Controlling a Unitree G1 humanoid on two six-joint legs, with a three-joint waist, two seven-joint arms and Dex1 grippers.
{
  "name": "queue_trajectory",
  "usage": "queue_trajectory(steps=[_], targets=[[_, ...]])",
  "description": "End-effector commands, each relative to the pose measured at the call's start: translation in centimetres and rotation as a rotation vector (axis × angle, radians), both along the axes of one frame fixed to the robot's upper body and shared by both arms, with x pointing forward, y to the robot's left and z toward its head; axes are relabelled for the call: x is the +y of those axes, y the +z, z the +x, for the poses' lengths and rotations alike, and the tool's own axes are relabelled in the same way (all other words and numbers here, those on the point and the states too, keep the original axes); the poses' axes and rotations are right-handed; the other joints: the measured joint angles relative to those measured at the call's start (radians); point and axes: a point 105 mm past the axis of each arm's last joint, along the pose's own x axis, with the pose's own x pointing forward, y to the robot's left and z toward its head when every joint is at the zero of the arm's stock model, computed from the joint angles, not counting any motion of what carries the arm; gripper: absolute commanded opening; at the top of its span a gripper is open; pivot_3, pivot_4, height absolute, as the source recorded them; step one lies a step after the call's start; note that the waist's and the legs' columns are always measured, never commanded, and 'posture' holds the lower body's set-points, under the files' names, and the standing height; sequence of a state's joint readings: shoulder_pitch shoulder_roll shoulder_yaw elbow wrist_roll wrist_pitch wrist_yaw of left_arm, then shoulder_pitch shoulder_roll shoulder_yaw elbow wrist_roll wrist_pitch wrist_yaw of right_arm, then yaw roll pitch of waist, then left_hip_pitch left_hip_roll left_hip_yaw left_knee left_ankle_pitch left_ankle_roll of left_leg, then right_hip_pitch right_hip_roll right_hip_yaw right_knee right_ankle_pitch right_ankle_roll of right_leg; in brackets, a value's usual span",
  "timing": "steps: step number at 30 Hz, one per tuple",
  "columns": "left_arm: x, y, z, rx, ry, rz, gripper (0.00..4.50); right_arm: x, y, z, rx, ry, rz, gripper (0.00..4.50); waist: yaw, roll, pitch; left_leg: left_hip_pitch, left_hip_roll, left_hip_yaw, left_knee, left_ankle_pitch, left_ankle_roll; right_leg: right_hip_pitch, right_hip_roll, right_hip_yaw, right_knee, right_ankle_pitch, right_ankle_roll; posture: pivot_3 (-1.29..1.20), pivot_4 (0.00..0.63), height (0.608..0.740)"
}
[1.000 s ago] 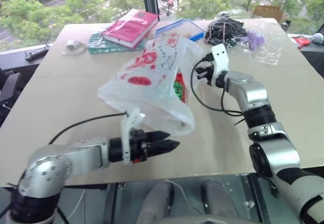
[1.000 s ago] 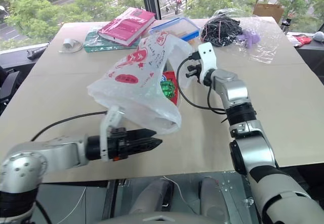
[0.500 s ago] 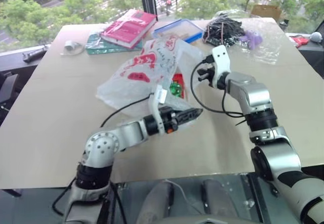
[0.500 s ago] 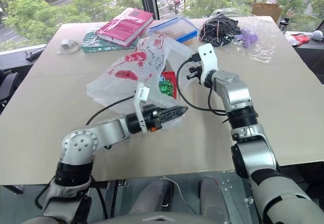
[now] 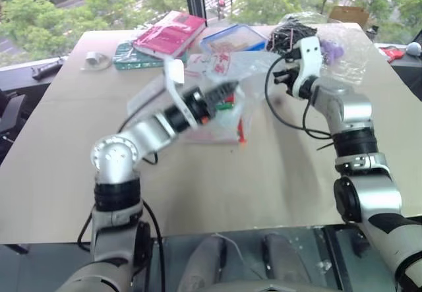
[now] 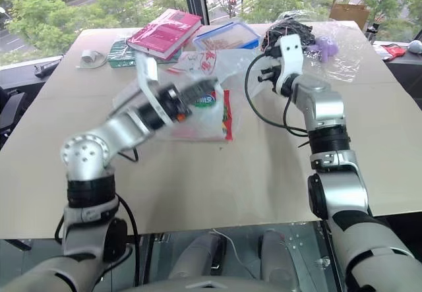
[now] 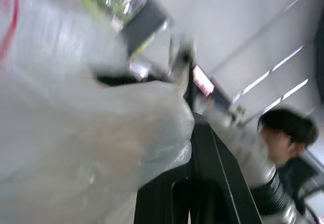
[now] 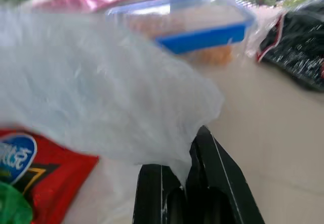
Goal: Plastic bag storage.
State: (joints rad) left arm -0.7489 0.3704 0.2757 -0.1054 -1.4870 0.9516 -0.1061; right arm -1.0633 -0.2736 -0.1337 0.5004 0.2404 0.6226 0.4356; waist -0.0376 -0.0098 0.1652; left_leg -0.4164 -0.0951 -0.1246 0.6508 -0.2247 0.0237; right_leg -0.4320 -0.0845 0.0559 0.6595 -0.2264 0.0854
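Beige table point(image 5: 217, 180) with red book point(image 5: 169, 33)

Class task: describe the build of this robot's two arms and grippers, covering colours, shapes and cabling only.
Both arms are silver-grey metal segments joined by rounded, ball-like joints with black bands between them. Each ends in a gripper with two black tapered fingers, the left gripper and the right gripper, behind which stands a white plastic bracket. A loose black cable loops along each forearm. An orange mark shows near the left wrist.

printed plastic bags: one point(image 6: 198, 64), centre of frame
clear bags: one point(image 6: 343, 58), upper right
books: two, red point(image 6: 165, 33) over green point(image 6: 119, 53), upper left
lidded containers: one point(image 6: 227, 38), top centre
grippers: two
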Motion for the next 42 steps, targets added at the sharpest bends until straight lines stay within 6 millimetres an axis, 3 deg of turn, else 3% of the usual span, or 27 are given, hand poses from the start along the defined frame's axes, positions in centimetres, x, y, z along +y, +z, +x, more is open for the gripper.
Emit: queue_trajectory(steps=[1,2,4,5,8,11,16,19,22,27,33,38,40,41,42], targets=[[2.6,8.3,-0.3,-0.171,0.013,-0.177,0.03,-1.3,8.2,-0.9,-0.180,0.052,0.198,0.00,0.000,0.000,0.000,0.000,0.000,0.000,0.000,0.000,0.000,0.000,0.000,0.000,0.000,0.000,0.000,0.00,0.150,0.740],[3.6,10.9,-0.1,-0.219,0.033,-0.218,0.03,-1.9,11.0,-1.5,-0.233,0.069,0.267,0.00,-0.001,0.000,0.000,0.000,0.000,0.000,0.000,0.000,0.000,0.000,0.000,0.000,0.000,0.000,0.000,0.00,0.150,0.740],[5.4,14.4,0.4,-0.267,0.080,-0.278,0.03,-2.6,15.2,-2.8,-0.324,0.098,0.347,0.00,-0.002,-0.003,0.008,0.000,0.000,0.001,0.000,0.000,0.000,0.000,0.000,0.000,0.000,0.000,0.000,0.00,0.150,0.740],[6.2,15.5,1.0,-0.268,0.111,-0.301,0.03,-2.9,17.0,-3.5,-0.364,0.110,0.370,0.00,-0.003,-0.003,0.008,-0.009,-0.001,-0.001,0.002,0.000,0.000,-0.009,0.000,-0.001,0.002,0.000,0.000,0.00,0.150,0.740],[8.0,17.7,3.2,-0.254,0.209,-0.348,0.03,-4.1,21.3,-5.4,-0.472,0.118,0.420,0.00,-0.003,-0.003,0.008,-0.016,-0.002,-0.001,0.001,0.000,0.000,-0.016,-0.002,-0.002,0.002,0.000,0.000,0.00,0.150,0.740],[8.4,18.4,5.1,-0.243,0.272,-0.346,0.03,-6.1,24.3,-6.8,-0.559,0.064,0.430,0.00,-0.004,-0.003,0.008,-0.016,-0.003,-0.001,-0.002,0.000,0.000,-0.016,-0.003,-0.007,-0.001,0.000,0.000,0.00,0.150,0.740],[6.8,17.1,6.8,-0.221,0.247,-0.284,0.03,-8.0,25.0,-8.2,-0.599,0.005,0.363,0.00,-0.005,-0.003,0.008,-0.017,-0.004,0.000,-0.002,0.000,0.001,-0.017,-0.005,-0.010,-0.001,0.000,0.000,0.00,0.150,0.740],[5.1,15.0,7.5,-0.195,0.208,-0.200,0.03,-8.4,23.2,-8.8,-0.569,-0.010,0.316,0.00,-0.007,-0.003,0.009,-0.017,-0.003,0.000,-0.002,0.000,0.001,-0.018,-0.005,-0.010,0.000,0.000,0.000,0.00,0.150,0.740],[3.3,11.5,8.1,-0.128,0.170,-0.108,0.03,-8.6,19.4,-9.4,-0.495,-0.047,0.278,0.00,-0.012,-0.003,0.008,-0.017,-0.002,0.001,-0.003,0.000,0.001,-0.019,-0.005,-0.008,0.002,0.000,0.000,0.00,0.150,0.740],[1.2,4.5,7.8,-0.046,0.158,0.061,0.03,-8.8,11.2,-9.4,-0.315,-0.153,0.170,0.00,-0.022,-0.002,0.008,-0.016,-0.002,0.003,0.000,0.000,0.001,-0.020,-0.006,-0.004,0.003,0.000,0.000,0.00,0.150,0.740],[1.7,-1.5,6.9,-0.003,0.226,0.206,0.03,-8.2,1.3,-10.1,-0.109,-0.238,0.012,0.00,-0.022,-0.002,0.007,-0.013,-0.002,0.006,0.004,0.000,0.001,-0.019,-0.005,-0.002,0.009,0.000,0.000,0.00,0.150,0.740],[2.4,-4.7,5.8,-0.011,0.292,0.322,0.03,-8.1,-3.5,-11.8,-0.044,-0.244,-0.187,0.00,-0.013,-0.002,0.007,-0.009,-0.002,0.008,0.006,0.000,0.002,-0.016,-0.005,0.000,0.013,0.000,0.000,0.00,0.150,0.740],[2.3,-5.7,4.5,-0.064,0.261,0.367,0.03,-8.1,-4.5,-13.3,-0.047,-0.209,-0.249,0.00,-0.003,-0.002,0.007,-0.009,-0.003,0.009,0.006,0.000,0.002,-0.016,-0.004,0.001,0.013,0.000,0.000,0.00,0.150,0.740],[2.2,-6.2,3.8,-0.080,0.230,0.389,0.00,-8.1,-4.6,-13.8,-0.051,-0.198,-0.248,0.59,-0.001,-0.002,0.007,-0.008,-0.003,0.009,0.006,-0.001,0.002,-0.016,-0.005,0.001,0.013,0.000,0.000,0.00,0.150,0.740],[2.4,-6.6,3.0,-0.116,0.221,0.426,0.26,-8.0,-4.6,-14.4,-0.060,-0.179,-0.260,0.93,-0.001,-0.002,0.007,-0.008,-0.002,0.009,0.006,-0.001,0.002,-0.015,-0.004,0.001,0.013,0.000,0.000,0.00,0.150,0.740]])
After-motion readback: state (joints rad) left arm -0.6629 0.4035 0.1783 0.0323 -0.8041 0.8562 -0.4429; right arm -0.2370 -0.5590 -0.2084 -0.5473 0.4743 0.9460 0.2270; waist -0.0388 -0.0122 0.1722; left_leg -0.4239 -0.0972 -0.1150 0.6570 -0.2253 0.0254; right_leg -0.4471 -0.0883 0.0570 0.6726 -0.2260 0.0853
